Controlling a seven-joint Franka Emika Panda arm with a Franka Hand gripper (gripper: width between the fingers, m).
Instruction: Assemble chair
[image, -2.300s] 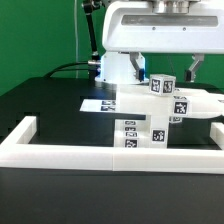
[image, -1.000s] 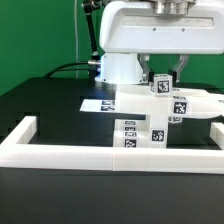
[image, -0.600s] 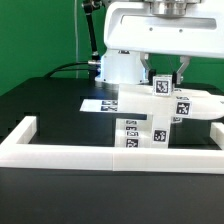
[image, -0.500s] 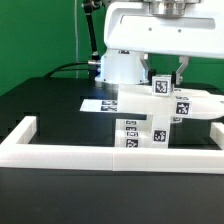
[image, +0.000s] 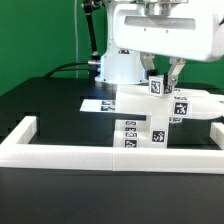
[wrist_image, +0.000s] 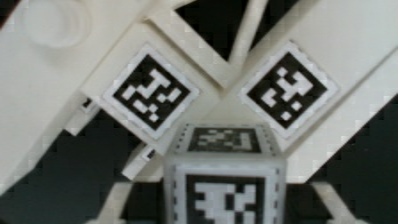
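I am looking at a black table with a green backdrop behind it. The white robot arm fills the upper part of the exterior view, hanging over the middle of the table. A long white border frame runs along the near edge and turns back at both ends.

Inside that frame, near the centre of the table and just behind the front rail, stands the chair, part-built. It is a cluster of blocky white plastic pieces: a flat slab on top, upright bars beneath it, and a longer piece reaching toward the exterior view's right. Black-and-white square tags sit on many faces.

Behind the chair, flat on the table, lies the marker board, partly hidden.

The gripper points down over the chair's top. Its fingers are closed on a small tagged block, one on each side. I cannot tell whether the block touches the slab below.

In the wrist view the block is close up, blurred, with a tag on two faces. Past it, two tags sit diamond-wise on slanting white pieces.
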